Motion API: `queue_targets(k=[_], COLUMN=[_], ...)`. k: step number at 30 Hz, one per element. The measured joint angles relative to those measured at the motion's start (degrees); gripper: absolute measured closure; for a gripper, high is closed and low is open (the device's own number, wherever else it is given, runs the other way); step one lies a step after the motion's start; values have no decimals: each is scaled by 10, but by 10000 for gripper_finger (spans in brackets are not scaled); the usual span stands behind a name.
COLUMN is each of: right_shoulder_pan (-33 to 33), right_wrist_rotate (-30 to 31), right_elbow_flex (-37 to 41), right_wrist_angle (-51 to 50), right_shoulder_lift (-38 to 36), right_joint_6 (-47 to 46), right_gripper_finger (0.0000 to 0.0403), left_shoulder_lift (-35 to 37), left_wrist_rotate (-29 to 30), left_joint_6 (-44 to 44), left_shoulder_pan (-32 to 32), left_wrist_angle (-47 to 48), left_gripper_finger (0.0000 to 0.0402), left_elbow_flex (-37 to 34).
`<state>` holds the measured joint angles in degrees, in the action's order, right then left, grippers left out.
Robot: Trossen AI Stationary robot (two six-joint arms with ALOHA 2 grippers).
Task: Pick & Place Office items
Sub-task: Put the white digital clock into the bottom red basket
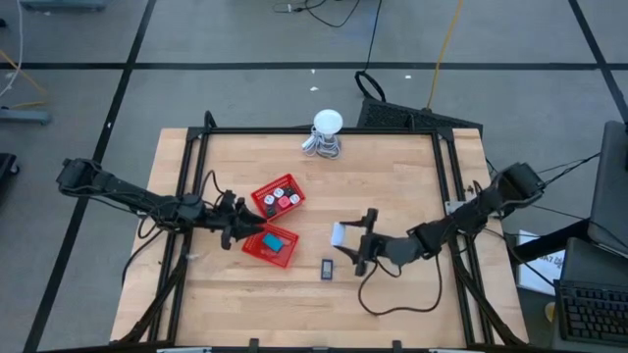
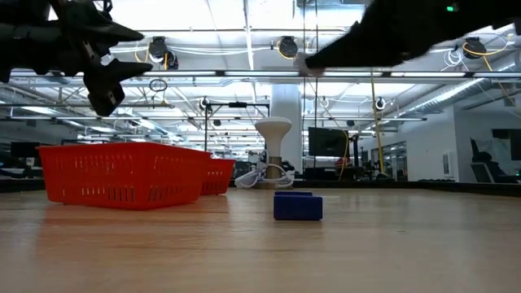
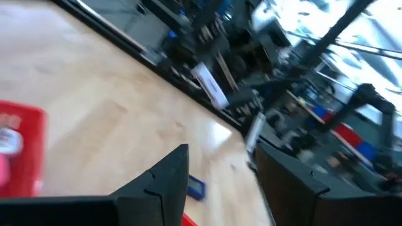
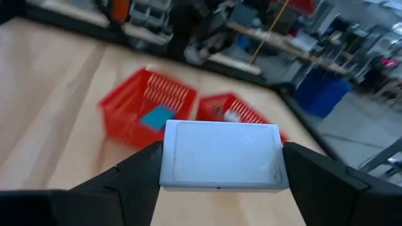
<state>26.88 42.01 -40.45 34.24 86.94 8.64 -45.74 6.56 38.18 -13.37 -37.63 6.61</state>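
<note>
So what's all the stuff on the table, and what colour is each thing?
Baskets: two, red mesh, middle-left of the table; far basket, near basket, close together.
Pieces in the far basket: several tiny ones, red, white and dark; exact count hard to tell.
Light blue piece: one, lying in the near basket.
Dark blue piece: one, on bare wood between the near basket and the right arm.
White gadget: one, round-headed with a coiled cable, far edge of the table.
Pale rectangular piece: one, whitish, held above the table.
Left gripper: dark, by the near basket, jaws open.
Right gripper: dark, jaws shut on the pale rectangular piece.
</note>
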Motion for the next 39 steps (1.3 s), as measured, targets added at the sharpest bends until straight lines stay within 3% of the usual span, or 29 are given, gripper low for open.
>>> queue_targets(k=[6, 10, 17, 23, 30, 39], right_shoulder_pan=[-28, -36, -42, -43, -43, -43], right_wrist_rotate=[0, -1, -1, -1, 0, 0], right_elbow_flex=[-7, -35, -110, -135, -136, -136], right_wrist_angle=[63, 57, 61, 55, 53, 49], right_shoulder_lift=[20, 39, 98, 120, 124, 124], right_joint_6=[60, 96, 180, 196, 192, 191], right_gripper_finger=[119, 119, 119, 119, 119, 119], left_shoulder_lift=[0, -12, -120, -241, -346, -420], left_wrist_rotate=[12, 32, 40, 37, 35, 35], left_joint_6=[46, 71, 69, 45, 6, -13], left_shoulder_pan=[-3, -3, -3, -6, -7, -4], left_wrist_angle=[0, 1, 0, 0, -2, 4], left_gripper_finger=[212, 184, 107, 75, 78, 103], left_elbow_flex=[0, 7, 79, 159, 257, 331])
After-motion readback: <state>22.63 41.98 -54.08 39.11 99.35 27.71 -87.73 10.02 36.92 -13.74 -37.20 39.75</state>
